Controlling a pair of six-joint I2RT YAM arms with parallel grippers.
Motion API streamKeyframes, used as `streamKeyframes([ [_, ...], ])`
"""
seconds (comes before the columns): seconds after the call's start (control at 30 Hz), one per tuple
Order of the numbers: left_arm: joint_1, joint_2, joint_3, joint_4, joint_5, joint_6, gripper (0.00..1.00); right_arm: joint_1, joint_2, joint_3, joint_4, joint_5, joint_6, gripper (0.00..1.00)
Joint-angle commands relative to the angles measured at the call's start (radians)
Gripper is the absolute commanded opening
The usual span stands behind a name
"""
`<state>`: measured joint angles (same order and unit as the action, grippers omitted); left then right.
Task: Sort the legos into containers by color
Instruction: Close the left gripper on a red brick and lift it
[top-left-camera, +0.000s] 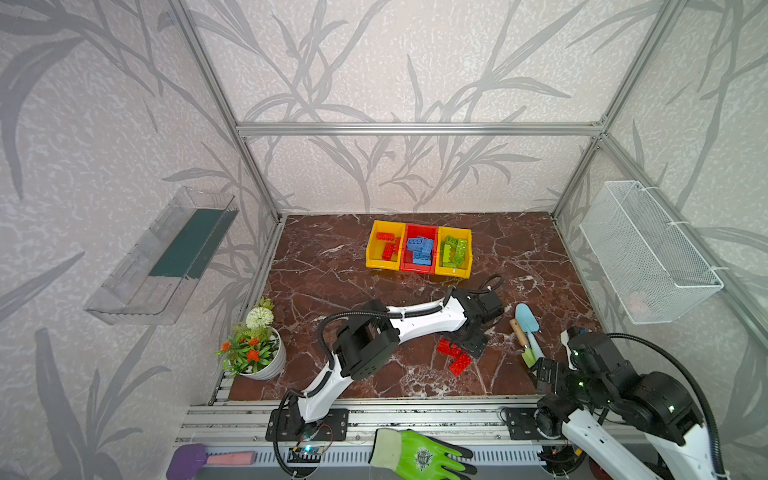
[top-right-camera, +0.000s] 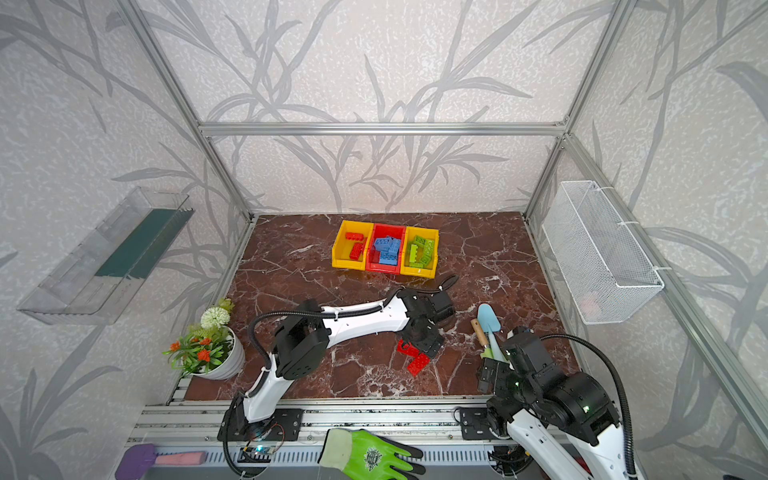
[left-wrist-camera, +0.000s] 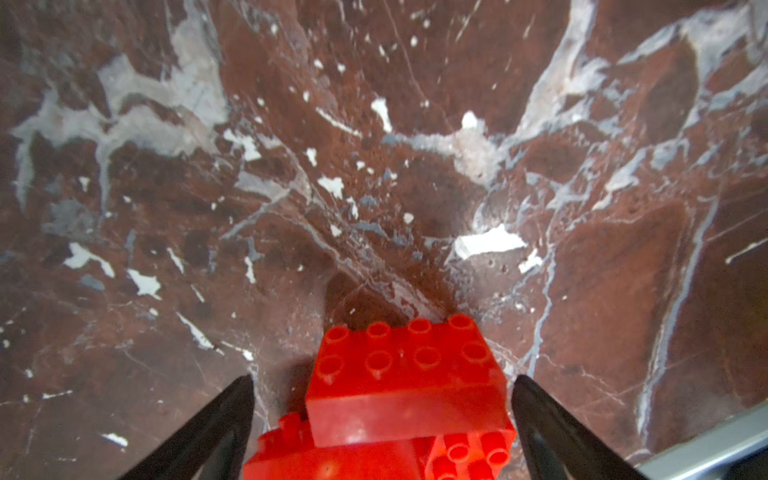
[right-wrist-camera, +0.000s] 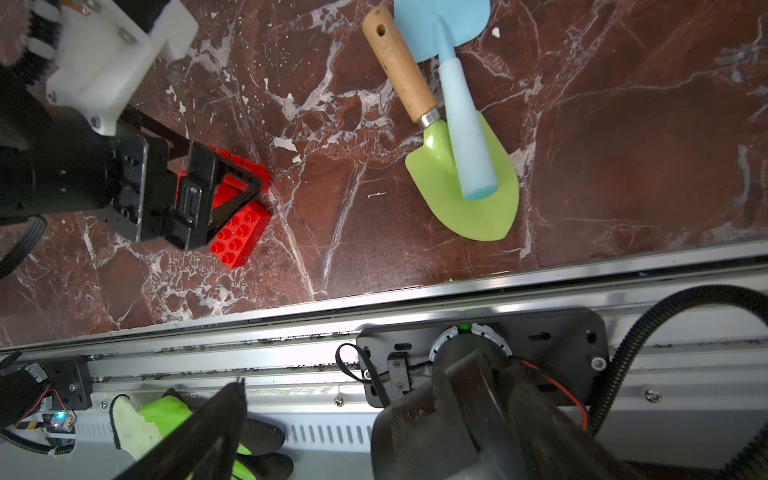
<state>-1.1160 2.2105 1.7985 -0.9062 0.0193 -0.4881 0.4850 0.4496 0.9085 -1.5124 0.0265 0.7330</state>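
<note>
**Finding.** The left gripper stands wide and holds nothing. Its fingers flank the uppermost red brick of a small red heap, which lies well in front of the containers, on the robot's side. Neither finger touches the brick yet. The right gripper is also spread and empty, even farther in front of the containers.

**Sorting status.** Inside the containers, the blue bricks, green bricks and a few red bricks each lie in their own compartment. Only the heap appears to remain.

**Risks.**
1. The jaws span the brick's long side, so the margin is small. A slight offset would land a finger on the studs and push rather than pinch.
2. The brick rests tilted across the lower bricks. The wrist view does not show whether they are clicked together. If they are, the lift drags a cluster that may shed pieces before reaching the containers.
3. A grip on a tilted brick may let it pivot and slip out.
</note>
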Motion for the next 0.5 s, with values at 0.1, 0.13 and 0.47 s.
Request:
streamKeyframes([
  [0.1, 0.007, 0.049, 0.052, -0.031, -0.009, -0.007, 0.9, -0.002, 0.004, 0.032, -0.036, 0.019, -0.002, 0.99],
  [0.13, 0.007, 0.054, 0.05, -0.03, -0.003, -0.01, 0.89, -0.002, 0.004, 0.031, -0.038, 0.021, 0.0, 0.99],
  [0.47, 0.02, 0.068, 0.032, -0.017, 0.024, -0.042, 0.72, -0.002, 0.016, 0.024, -0.027, 0.02, 0.002, 0.99],
])
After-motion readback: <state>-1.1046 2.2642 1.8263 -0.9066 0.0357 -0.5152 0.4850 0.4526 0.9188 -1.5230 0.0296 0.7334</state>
